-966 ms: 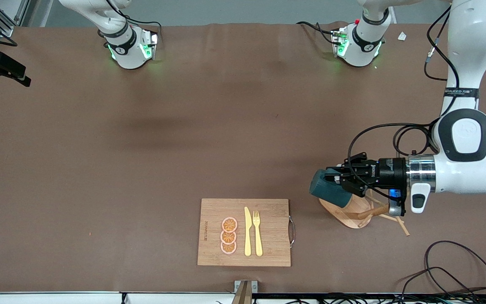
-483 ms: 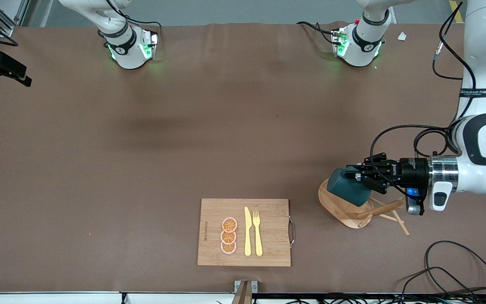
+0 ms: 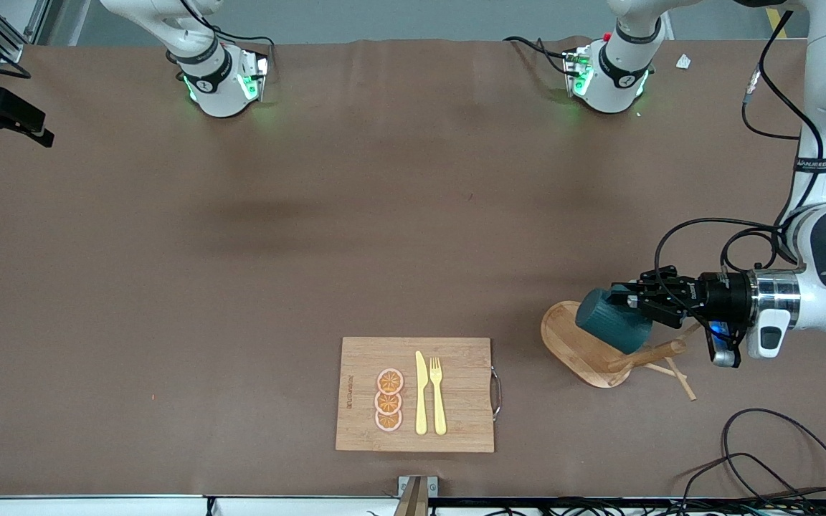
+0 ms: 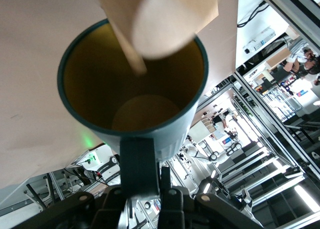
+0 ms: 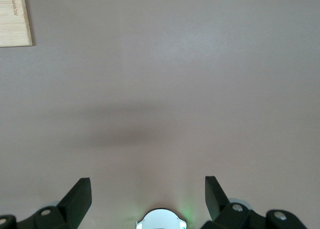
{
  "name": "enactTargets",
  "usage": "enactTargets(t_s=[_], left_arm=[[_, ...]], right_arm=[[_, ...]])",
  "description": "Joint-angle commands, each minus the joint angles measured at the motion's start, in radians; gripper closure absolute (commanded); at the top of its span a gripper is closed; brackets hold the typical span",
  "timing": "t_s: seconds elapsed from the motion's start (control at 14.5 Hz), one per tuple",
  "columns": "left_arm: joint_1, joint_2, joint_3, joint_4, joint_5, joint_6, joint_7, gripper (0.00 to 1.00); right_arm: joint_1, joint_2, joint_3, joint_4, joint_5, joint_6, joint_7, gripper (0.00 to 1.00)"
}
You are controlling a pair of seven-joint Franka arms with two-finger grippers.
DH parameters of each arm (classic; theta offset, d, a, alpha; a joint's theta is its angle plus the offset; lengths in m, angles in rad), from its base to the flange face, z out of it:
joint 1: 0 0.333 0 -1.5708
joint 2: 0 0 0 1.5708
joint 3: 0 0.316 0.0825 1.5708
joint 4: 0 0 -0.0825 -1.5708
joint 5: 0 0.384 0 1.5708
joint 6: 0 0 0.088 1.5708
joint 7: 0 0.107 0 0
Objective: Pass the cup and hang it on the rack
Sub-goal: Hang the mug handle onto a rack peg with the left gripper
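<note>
Item: small dark teal ribbed mug, ochre inside (the cup) [image 3: 612,327]. Held on its side in the air over the light wooden mug tree with oval base (the rack) [image 3: 576,346], near the table's edge at the left arm's end; its mouth faces the pegs, presumably so a peg can catch it.

Left gripper [image 3: 644,304]: clamped tight on the cup's handle, both fingers outside the cup.

Right gripper [image 5: 148,195]: waiting, spread wide, empty, above bare brown tabletop.

Rectangular bamboo cutting board [image 3: 414,393]: near the front edge, unused.
</note>
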Motion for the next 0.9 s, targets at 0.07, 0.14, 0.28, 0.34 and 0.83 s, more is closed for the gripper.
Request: enactTargets(t_s=[0.07, 0.14, 0.28, 0.34, 0.83], left_arm=[[0.032, 0.030, -0.012, 0.001, -0.034, -0.012, 0.062, 0.97], [0.039, 0.033, -0.010, 0.001, -0.034, -0.012, 0.084, 0.96], [0.047, 0.045, -0.010, 0.003, -0.033, -0.012, 0.099, 0.97], [0.049, 0.045, -0.010, 0.003, -0.034, -0.012, 0.101, 0.97], [0.065, 0.065, -0.012, 0.003, -0.076, -0.012, 0.133, 0.86]], right_arm=[[-0.015, -0.021, 0.012, -0.021, 0.018, 0.005, 0.012, 0.00], [-0.015, -0.021, 0.012, -0.021, 0.018, 0.005, 0.012, 0.00], [-0.015, -0.021, 0.012, -0.021, 0.018, 0.005, 0.012, 0.00], [-0.015, -0.021, 0.012, -0.021, 0.018, 0.005, 0.012, 0.00], [-0.015, -0.020, 0.012, -0.021, 0.018, 0.005, 0.014, 0.00]])
